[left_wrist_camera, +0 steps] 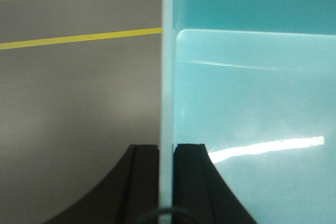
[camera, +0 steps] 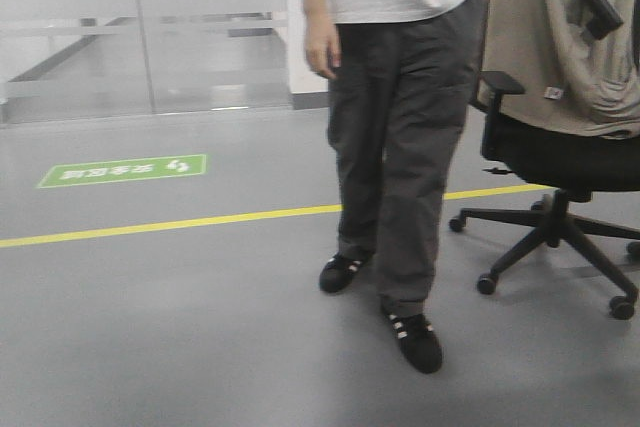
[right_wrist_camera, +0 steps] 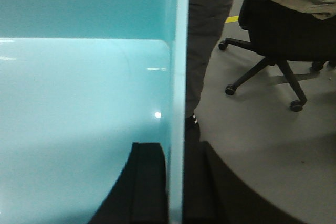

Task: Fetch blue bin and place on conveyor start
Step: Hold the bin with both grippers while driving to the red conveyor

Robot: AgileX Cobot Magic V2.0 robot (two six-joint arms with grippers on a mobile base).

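The blue bin (left_wrist_camera: 252, 93) is a pale turquoise tub with smooth walls, held off the grey floor between my two arms. My left gripper (left_wrist_camera: 166, 150) is shut on its left wall, one black finger outside and one inside. My right gripper (right_wrist_camera: 177, 148) is shut on its right wall (right_wrist_camera: 177, 51) the same way. The bin's inside (right_wrist_camera: 79, 103) is bare. The conveyor start is out of view. Neither the bin nor the grippers show in the front view.
A person (camera: 400, 127) in dark trousers and black shoes stands close ahead. A black office chair (camera: 560, 167) with a jacket draped on it stands at the right. A yellow floor line (camera: 170, 224) and a green floor sign (camera: 125, 169) lie to the left, glass partitions behind.
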